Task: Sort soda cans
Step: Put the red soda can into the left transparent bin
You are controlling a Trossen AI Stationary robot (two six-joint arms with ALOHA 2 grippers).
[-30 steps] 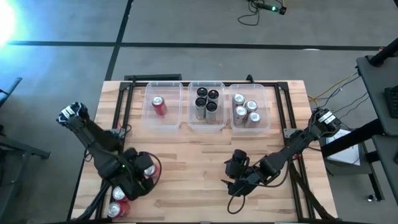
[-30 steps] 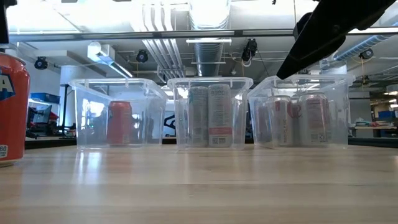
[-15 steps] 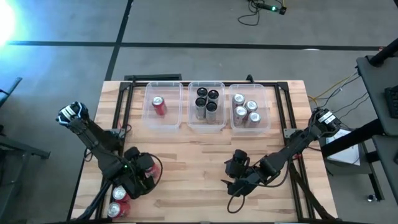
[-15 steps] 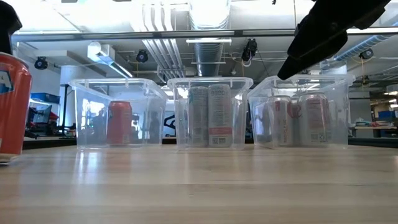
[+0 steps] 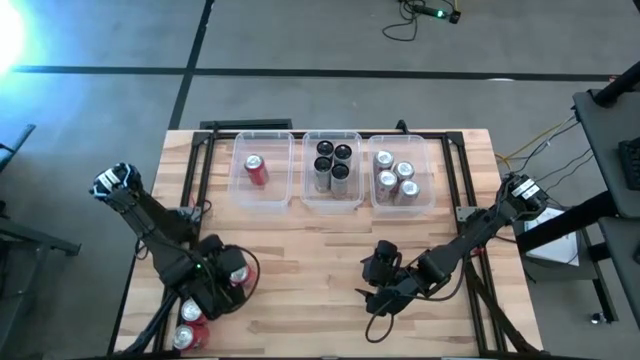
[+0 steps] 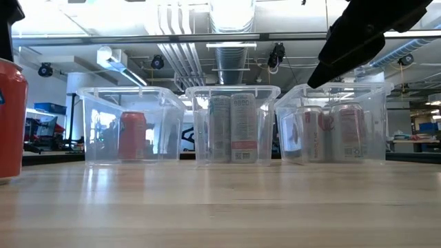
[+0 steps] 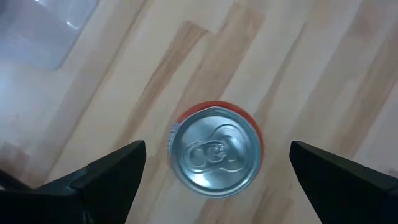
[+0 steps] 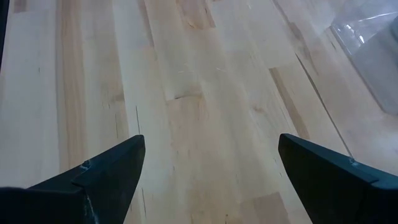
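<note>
A red soda can (image 7: 216, 151) with a silver top stands upright on the wooden table (image 5: 320, 240) near its left front. My left gripper (image 7: 217, 144) hangs open right above it, one finger on either side, touching nothing; from overhead the gripper (image 5: 222, 290) covers most of that can (image 5: 238, 274). Two more red cans (image 5: 190, 312) stand close by at the near left corner. My right gripper (image 8: 211, 138) waits open over bare wood at the near right (image 5: 382, 285).
Three clear bins stand in a row at the far edge: the left one (image 5: 262, 140) holds a red can (image 5: 255, 168), the middle one black cans (image 5: 333, 165), the right one silver cans (image 5: 395, 178). Bare wood lies between the bins and the arms.
My left gripper has come down a little over the red can, still open. In the low view the red can at the left edge has shifted slightly to the left.
</note>
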